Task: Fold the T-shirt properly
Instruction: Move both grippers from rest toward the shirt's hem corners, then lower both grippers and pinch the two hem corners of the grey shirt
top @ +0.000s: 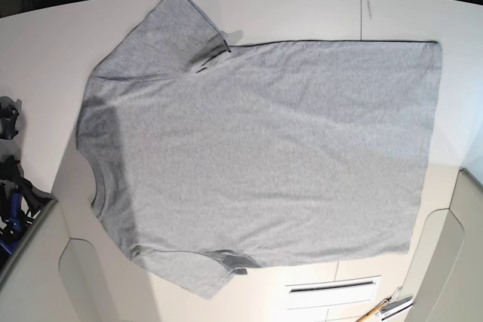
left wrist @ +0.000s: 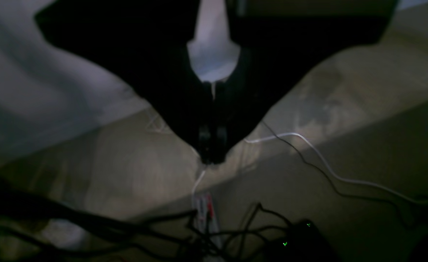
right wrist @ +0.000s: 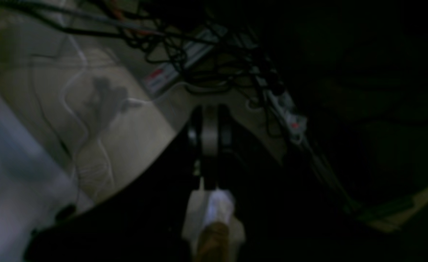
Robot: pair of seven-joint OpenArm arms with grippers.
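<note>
Grey T-shirt (top: 279, 148) spread flat, plain side up, across the tabletop (top: 45, 50), collar toward its left edge. Both pincers, left (left wrist: 214, 160) and right (right wrist: 210, 112), look closed, holding nothing. Folding seems unstarted; next, probably grasp a sleeve and fold inward.

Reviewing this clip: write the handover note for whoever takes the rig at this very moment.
Left gripper: tips together, nothing visible between them, over the floor side of the table edge.
Right gripper: in view but dark; the tips look close together, no cloth seen at them.
T-shirt: spread out on the table, plain side up, neck toward the base view's left, hem toward its right, both sleeves out to the sides.
Done: it lies mostly flat, with light wrinkles and some bunching by the lower sleeve.
Left: all the folding, sleeves and body.
</note>
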